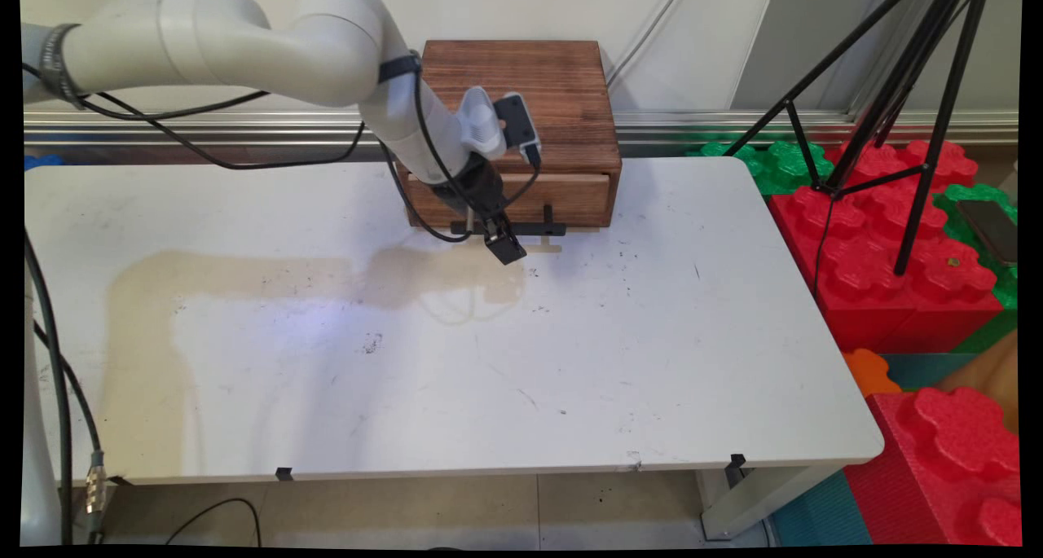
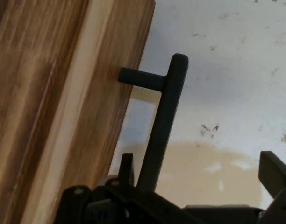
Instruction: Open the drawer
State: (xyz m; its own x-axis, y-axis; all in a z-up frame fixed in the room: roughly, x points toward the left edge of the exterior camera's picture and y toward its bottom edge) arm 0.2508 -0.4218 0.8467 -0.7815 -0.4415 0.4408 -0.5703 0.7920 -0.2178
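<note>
Both tool [image 2: 199,175] fingers astride drawer handle [image 2: 162,126].

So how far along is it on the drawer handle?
Done: the gripper is at the drawer, its open fingers either side of the black handle. In hand: no grip yet, nothing clamped. Left: closing on the bar; the drawer looks shut.

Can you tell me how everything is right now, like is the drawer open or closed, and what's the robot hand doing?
Wooden box: upright at the table's far edge.
Drawer: closed, flush with the box front.
Black handle: sticking out from the drawer front, lying between the gripper's fingers.
Gripper: open, one finger on each side of the handle, not yet clamped.
Table: stained and scuffed.
</note>
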